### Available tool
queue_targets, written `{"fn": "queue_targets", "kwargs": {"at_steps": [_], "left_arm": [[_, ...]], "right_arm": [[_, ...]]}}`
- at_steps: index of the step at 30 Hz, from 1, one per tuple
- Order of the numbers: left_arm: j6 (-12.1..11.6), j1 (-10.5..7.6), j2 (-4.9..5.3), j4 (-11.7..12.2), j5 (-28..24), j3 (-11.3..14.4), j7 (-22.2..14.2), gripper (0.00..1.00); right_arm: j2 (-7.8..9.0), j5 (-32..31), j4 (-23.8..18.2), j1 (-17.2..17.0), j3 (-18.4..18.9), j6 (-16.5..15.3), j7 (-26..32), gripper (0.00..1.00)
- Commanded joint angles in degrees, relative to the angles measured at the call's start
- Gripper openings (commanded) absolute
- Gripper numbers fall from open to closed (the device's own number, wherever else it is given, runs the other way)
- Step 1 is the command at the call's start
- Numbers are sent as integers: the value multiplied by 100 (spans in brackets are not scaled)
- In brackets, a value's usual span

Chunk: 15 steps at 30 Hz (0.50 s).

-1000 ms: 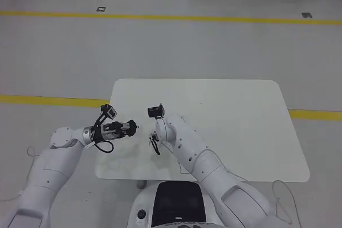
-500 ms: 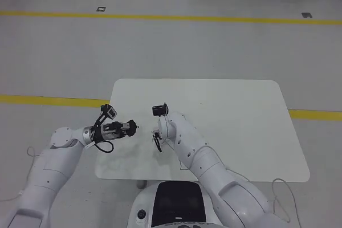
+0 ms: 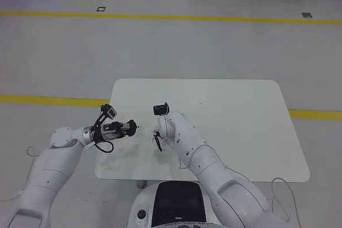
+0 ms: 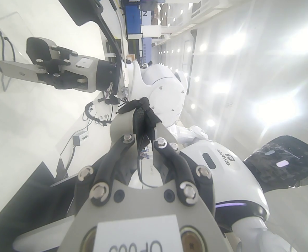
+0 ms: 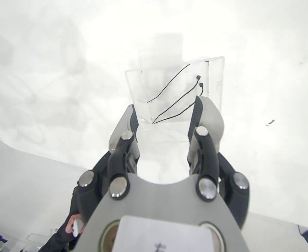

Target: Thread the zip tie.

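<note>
From the top, the white tabletop [image 3: 233,114] has two arms over its near left part. The left fingers [image 3: 131,126] are up in the air and point across at the other arm. The right fingers [image 3: 155,139] point down at the tabletop, near the left ones but not touching them.

From the left wrist, the left fingers [image 4: 122,124] are pressed close together. They hold a thin black zip tie [image 4: 138,163] that hangs back between them. Farther off, the right fingers [image 4: 12,70] are just above a clear box [image 4: 12,24]. More zip ties [image 4: 5,43] lie inside it.

From the right wrist, the right fingers [image 5: 209,116] are wide apart and hold nothing. The clear box [image 5: 216,79] sits on the tabletop right under them. A few black zip ties [image 5: 177,103] lie inside, and the fingers do not touch them.
</note>
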Motion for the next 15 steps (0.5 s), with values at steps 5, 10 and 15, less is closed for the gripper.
{"fn": "queue_targets", "kwargs": {"at_steps": [5,10,15], "left_arm": [[0,0,0,0,0,0,0,0],[0,0,0,0,0,0,0,0],[0,0,0,0,0,0,0,0]], "right_arm": [[-45,-8,232,103,23,0,-102,39],[-89,12,384,180,63,0,-200,37],[-91,173,283,175,-9,0,-262,40]]}}
